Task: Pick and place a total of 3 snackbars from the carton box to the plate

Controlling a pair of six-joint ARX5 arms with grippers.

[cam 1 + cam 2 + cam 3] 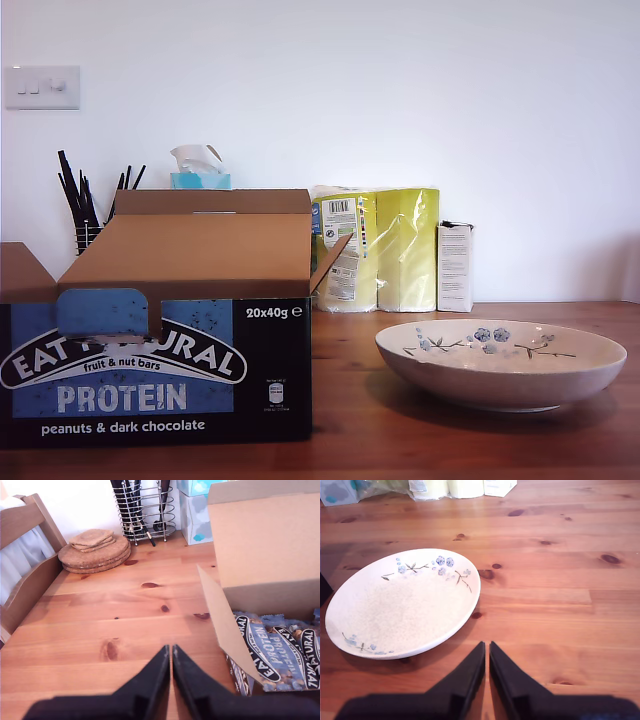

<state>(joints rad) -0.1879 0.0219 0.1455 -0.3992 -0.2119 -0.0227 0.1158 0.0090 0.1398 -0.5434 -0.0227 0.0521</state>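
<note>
The carton box (160, 365) stands at the exterior view's left with its brown flaps open. In the first wrist view several snackbars (280, 652) in blue-and-black wrappers lie inside the carton box (260, 555). My first gripper (171, 652) is shut and holds nothing; it hovers over bare table just outside the box's side flap. The plate (500, 362) sits at the exterior view's right with no bar in it. My second gripper (487, 649) is shut, holds nothing, and hangs above the table close to the plate's (405, 602) rim. Neither arm shows in the exterior view.
A wire utensil holder (142, 510), stacked cork mats (95, 552) and tissue boxes (197, 507) stand beyond the carton. A wooden chair (27, 570) borders the table. Yellow-wrapped paper rolls (385, 248) and a small white box (455, 265) line the back wall.
</note>
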